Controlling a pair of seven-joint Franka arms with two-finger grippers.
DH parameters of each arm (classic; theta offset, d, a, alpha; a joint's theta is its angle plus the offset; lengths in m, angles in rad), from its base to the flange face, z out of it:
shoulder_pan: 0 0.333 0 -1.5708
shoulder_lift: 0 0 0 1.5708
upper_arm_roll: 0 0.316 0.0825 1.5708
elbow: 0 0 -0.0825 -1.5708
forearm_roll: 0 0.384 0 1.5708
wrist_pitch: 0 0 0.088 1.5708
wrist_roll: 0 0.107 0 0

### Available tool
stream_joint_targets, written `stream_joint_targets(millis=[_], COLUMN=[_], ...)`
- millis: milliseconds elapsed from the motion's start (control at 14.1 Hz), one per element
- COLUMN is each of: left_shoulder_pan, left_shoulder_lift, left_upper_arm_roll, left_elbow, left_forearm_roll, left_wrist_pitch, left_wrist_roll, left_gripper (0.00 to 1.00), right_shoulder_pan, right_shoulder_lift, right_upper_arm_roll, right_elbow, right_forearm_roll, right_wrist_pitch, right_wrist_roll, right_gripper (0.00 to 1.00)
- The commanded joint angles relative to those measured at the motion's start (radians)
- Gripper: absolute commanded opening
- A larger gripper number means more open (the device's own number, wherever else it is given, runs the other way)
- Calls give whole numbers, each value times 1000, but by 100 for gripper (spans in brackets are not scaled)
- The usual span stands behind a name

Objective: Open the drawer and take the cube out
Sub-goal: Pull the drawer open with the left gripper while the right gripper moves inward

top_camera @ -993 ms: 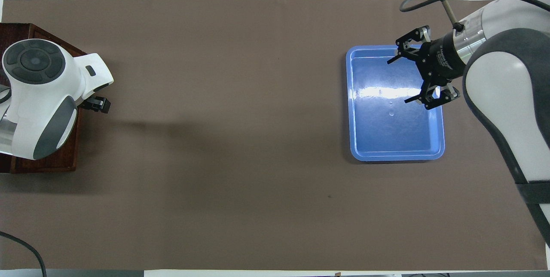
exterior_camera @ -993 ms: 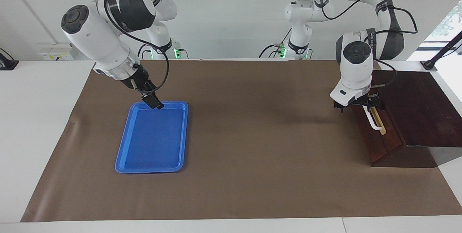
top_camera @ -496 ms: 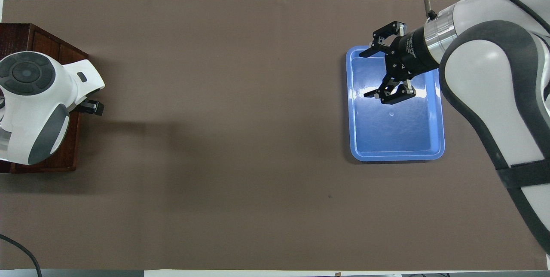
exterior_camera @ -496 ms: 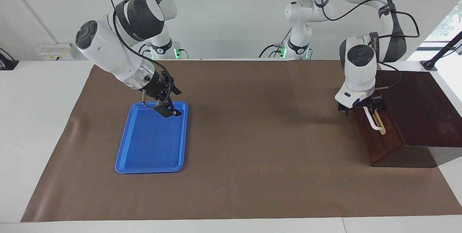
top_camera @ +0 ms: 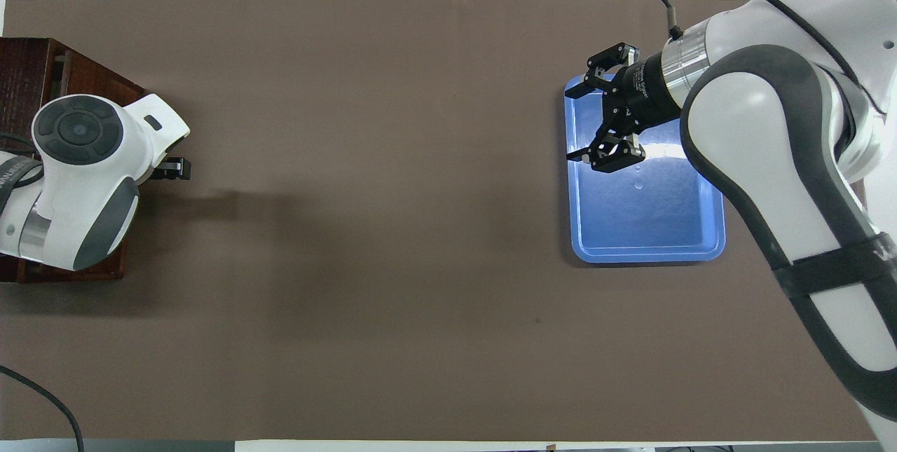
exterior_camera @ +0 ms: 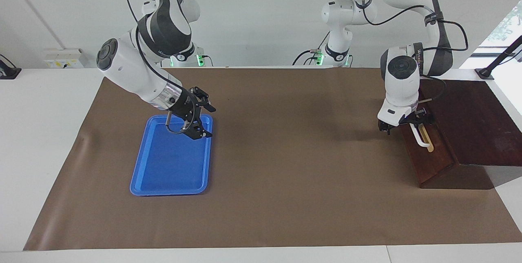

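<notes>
Compared with one second before, the right gripper [exterior_camera: 204,117] has swung off the tray's [exterior_camera: 163,181] robot-end interior toward the tray's long edge on the table-centre side, and now hangs over that edge, at roughly 2 o'clock of the tray in the facing view; its fingers [top_camera: 579,90] stand wide apart with nothing between them. The blue tray lies unmoved on the brown mat [exterior_camera: 285,173] toward the right arm's end of the table. Over the same second the left gripper [exterior_camera: 401,123] has stayed at the drawer [exterior_camera: 428,161], shifting only slightly at the robot-side end of the white handle [exterior_camera: 420,138], at about 11 o'clock of the drawer front in the facing view. Its jaws are spread as far as they go and sit around or against that end of the handle; whether they actually touch it cannot be told. The drawer front stands slightly out from the dark wooden box [exterior_camera: 477,124], with no pale interior showing. The cube is not visible in either view.
</notes>
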Motion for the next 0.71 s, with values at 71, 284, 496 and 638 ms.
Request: stream_joint_targets(millis=[71,284,496,638], left_shoulder_pan=[-43,-43,-43,-45], left_shoulder_lift=[32,50,63,63], left_upper_arm_roll=[-46,-109,-172,-197], left_elbow=[27,85,127,127], left_forearm_roll=[-38,-88,-136,-150], left_wrist_pitch=[-12,-77,-130,-126], left_wrist_roll=[-104,-171,-254,-327], left_gripper=[100,100,100,100], right_shoulder_pan=[28,60,78,88], right_shoulder_lift=[46,121,172,195], right_upper_arm_roll=[3,3,3,3], right_elbow=[15,101,159,205], right_forearm_roll=[76,62,67,70], right_wrist_pitch=[12,5,8,6], right_wrist_roll=[-147,-148,-148,-146], right_gripper=[94,94,94,93])
